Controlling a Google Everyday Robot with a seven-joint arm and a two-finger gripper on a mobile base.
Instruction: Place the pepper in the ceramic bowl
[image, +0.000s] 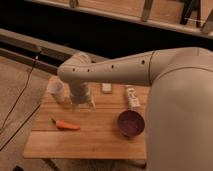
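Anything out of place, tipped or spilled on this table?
Only one thing: the white container near the back edge of the table seems to lie on its side. No spill shows. The pepper lies flat, the bowl stands upright, and the gripper hangs behind the pepper, fingers open.

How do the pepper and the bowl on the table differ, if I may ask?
The pepper is slender and orange-red; the bowl is round and dark purple. The pepper lies flat at the picture's left; the bowl stands upright at its right. The pepper is about as long as the bowl is wide. Both rest on the wooden table, unheld; the open gripper hangs behind the pepper, near the white cup.
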